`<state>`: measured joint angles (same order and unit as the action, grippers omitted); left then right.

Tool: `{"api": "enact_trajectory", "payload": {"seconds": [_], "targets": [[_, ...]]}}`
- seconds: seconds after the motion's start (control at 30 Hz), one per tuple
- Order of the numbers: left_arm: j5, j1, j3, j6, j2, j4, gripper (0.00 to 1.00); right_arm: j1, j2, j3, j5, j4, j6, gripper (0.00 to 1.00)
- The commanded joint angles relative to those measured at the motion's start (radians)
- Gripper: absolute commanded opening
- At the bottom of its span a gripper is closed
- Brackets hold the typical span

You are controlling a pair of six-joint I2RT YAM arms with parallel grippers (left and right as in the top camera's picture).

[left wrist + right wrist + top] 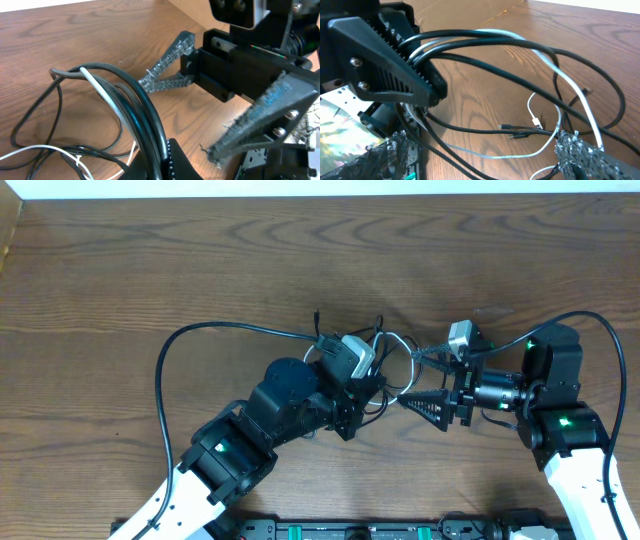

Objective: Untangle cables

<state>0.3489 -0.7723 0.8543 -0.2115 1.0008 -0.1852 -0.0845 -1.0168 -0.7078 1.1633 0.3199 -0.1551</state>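
Ideally, with the cables (146, 114) clamped in the left claw (372, 388), one strand is isolated by the spread-apart right claw (410, 377).

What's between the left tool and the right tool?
Cable loops: black cables and a white cable run from the left tool toward the right tool, clearest in the right wrist view.

cables (142, 105) bunched centrally, bare table (150, 270) around
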Motion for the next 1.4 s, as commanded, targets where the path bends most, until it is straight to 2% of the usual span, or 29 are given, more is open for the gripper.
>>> {"api": "enact_trajectory", "payload": {"seconds": [0.0,0.03,0.1,0.17,0.3,0.37,0.6,0.73,0.97,1.07,1.23,1.37], "targets": [[0.036,0.005,0.028,0.002,-0.002,-0.002,0.16,-0.009,-0.003,0.002,-0.014,-0.003,-0.018,0.9],[0.036,0.005,0.028,0.002,-0.002,-0.001,0.17,-0.009,-0.003,0.002,-0.023,-0.003,-0.018,0.9],[0.031,0.005,0.028,0.002,-0.002,-0.001,0.32,-0.009,-0.003,0.002,-0.032,-0.002,-0.015,0.89],[0.027,0.005,0.028,0.002,-0.002,-0.002,0.42,-0.009,-0.003,0.002,-0.032,-0.002,-0.014,0.89],[-0.04,0.005,0.028,0.002,-0.002,-0.018,0.52,-0.009,-0.003,0.002,-0.032,-0.002,-0.014,0.89],[-0.107,0.005,0.028,0.002,-0.002,-0.037,0.63,-0.009,-0.003,0.002,-0.032,0.0,-0.014,0.89],[-0.489,0.005,0.028,0.002,-0.002,-0.168,0.64,-0.009,-0.003,0.002,-0.036,0.005,-0.014,0.89],[-0.599,0.005,0.028,0.001,-0.002,-0.233,0.64,-0.009,-0.003,0.002,-0.036,0.005,-0.014,0.89],[-0.584,0.005,0.028,-0.007,-0.002,-0.326,0.64,-0.009,-0.003,0.002,-0.04,0.007,-0.014,0.89],[-0.52,0.005,0.028,-0.006,-0.002,-0.392,0.72,-0.009,-0.003,0.002,-0.044,0.009,-0.014,0.9],[-0.43,0.005,0.028,-0.01,-0.002,-0.512,0.73,-0.009,-0.003,0.002,-0.062,0.01,-0.014,0.91],[-0.426,0.005,0.028,-0.06,-0.002,-0.548,0.77,-0.009,-0.003,0.002,-0.074,0.01,-0.014,0.92]]}}
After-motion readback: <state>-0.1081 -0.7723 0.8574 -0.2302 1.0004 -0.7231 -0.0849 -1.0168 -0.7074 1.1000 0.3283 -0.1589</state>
